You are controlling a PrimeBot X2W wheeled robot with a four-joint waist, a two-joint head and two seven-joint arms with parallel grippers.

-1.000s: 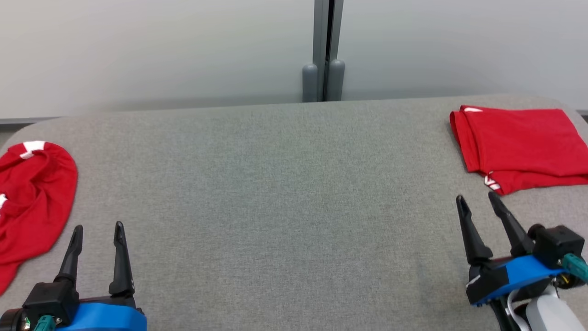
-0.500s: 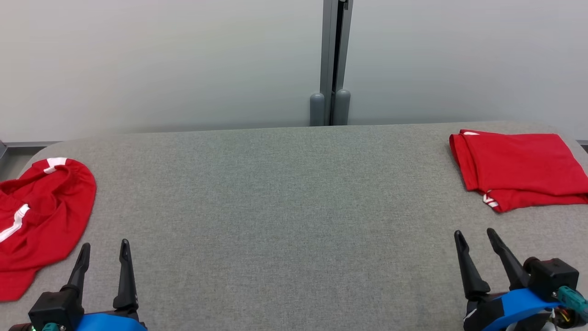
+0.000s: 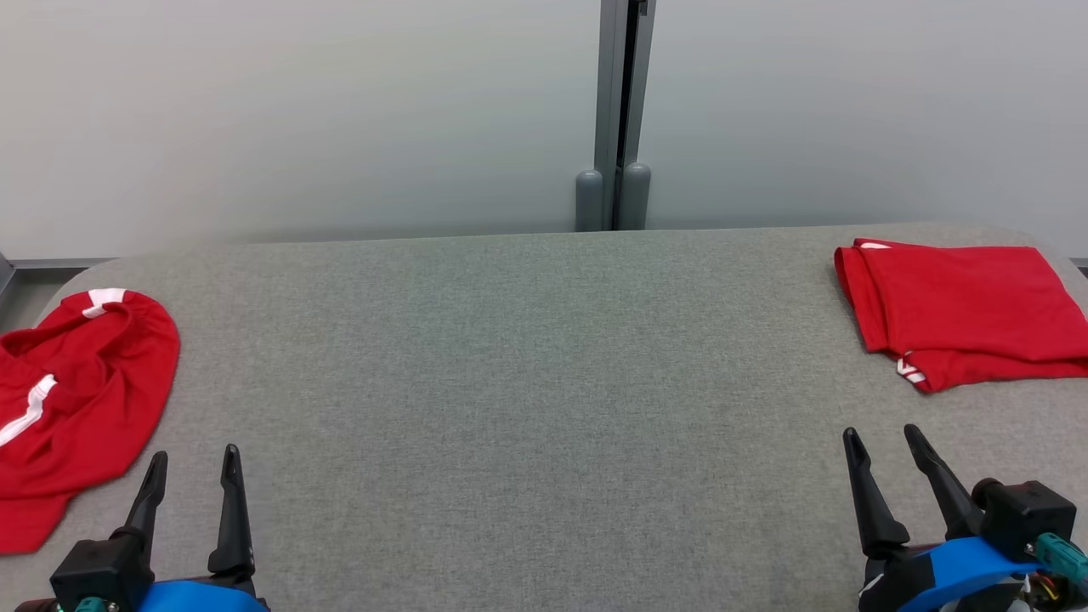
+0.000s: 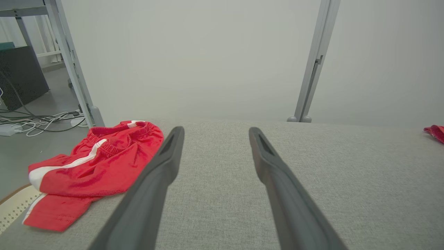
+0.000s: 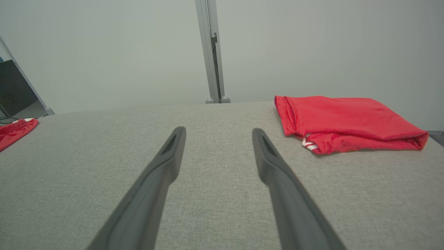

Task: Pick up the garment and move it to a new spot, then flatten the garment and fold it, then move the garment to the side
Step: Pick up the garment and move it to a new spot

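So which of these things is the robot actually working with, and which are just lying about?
For the job: crumpled red shorts, folded red garment, left gripper, right gripper, grey table.
Just lying about: metal post, floor cables, dark cabinet.

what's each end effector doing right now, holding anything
Left end effector: open, empty, beside the crumpled red shorts.
Right end effector: open, empty, short of the folded red garment.
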